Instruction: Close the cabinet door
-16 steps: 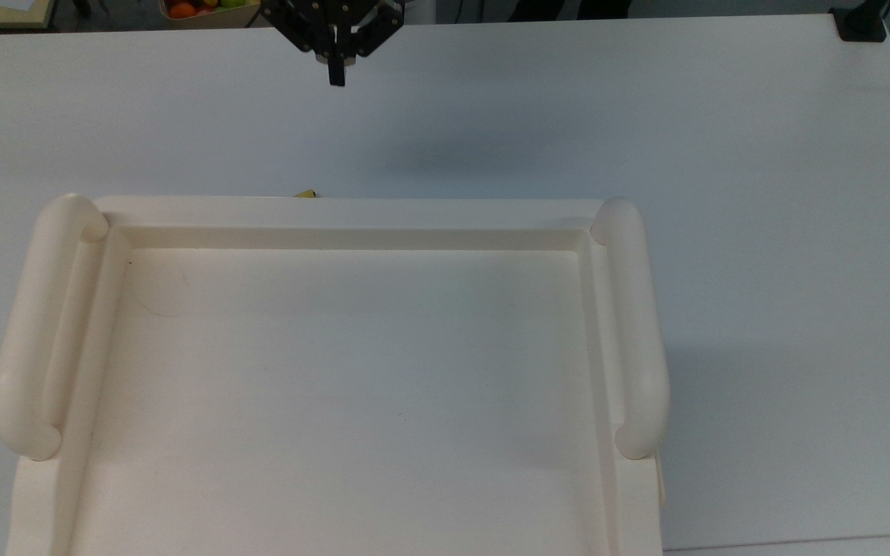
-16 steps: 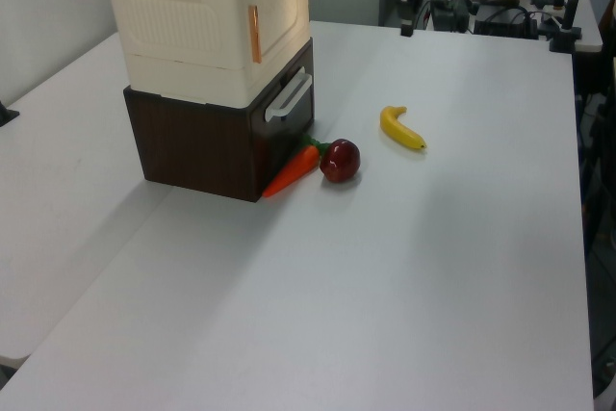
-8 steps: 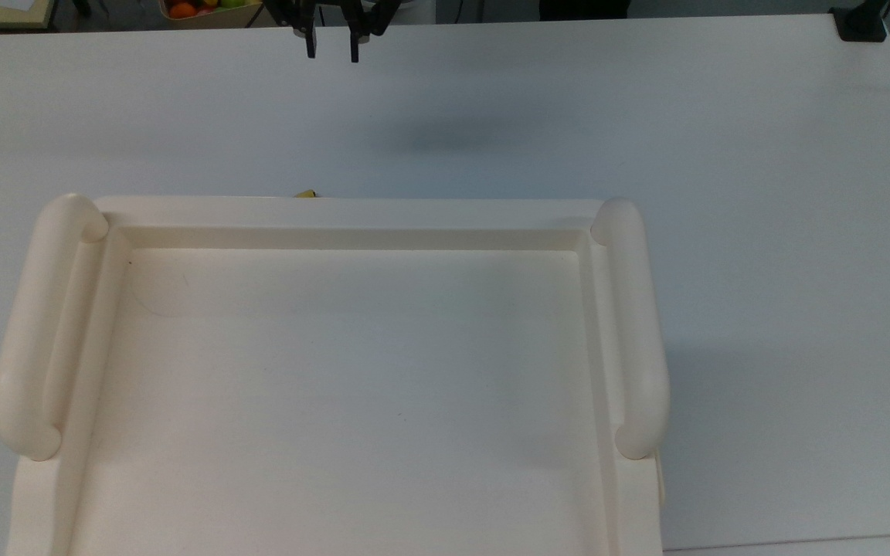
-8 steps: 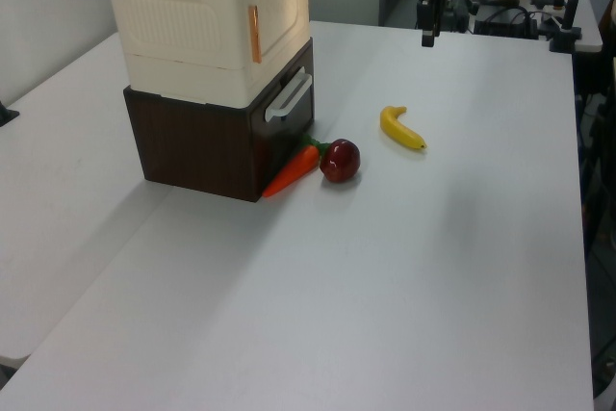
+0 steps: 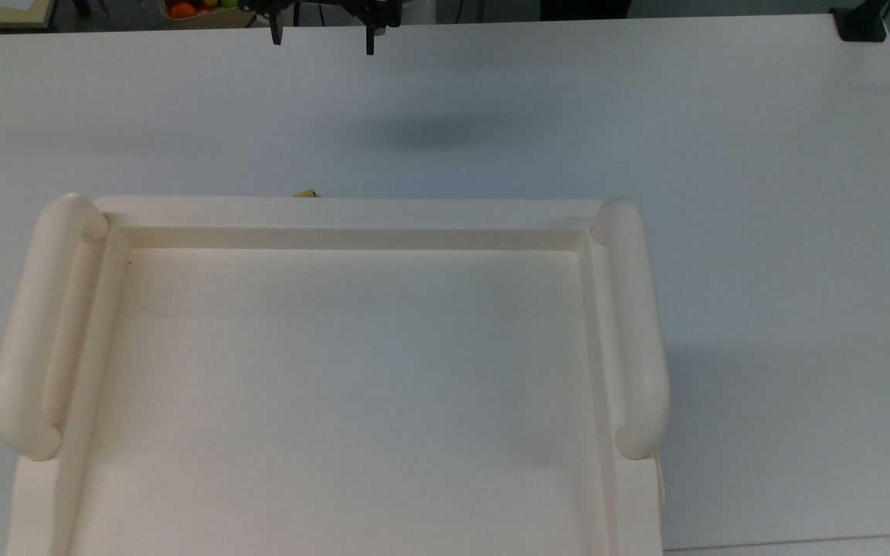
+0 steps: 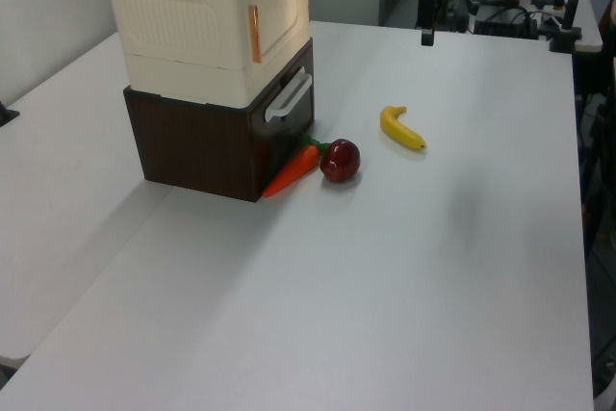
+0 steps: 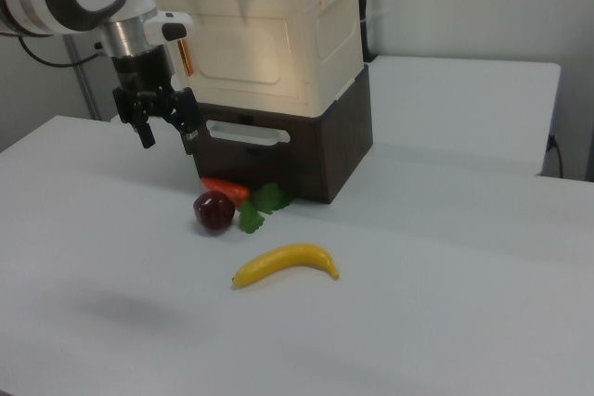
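Now | claw point(image 7: 167, 139) spread | cabinet point(image 7: 269, 44) cream, boxy | banana point(image 7: 286, 262) curved

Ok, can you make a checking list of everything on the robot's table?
Surface: white table, flat, nothing spilled that I can see.
Job's things: cabinet sits on a brown drawer box; cabinet door looks flush, shut.
Clutter: banana, red fruit and carrot near the box's front.
Grippers: gripper in the air before the cabinet, jaws open, holding nothing.
Cables: thin dark cable behind the arm.
Surroundings: fruit bowl beyond the table.
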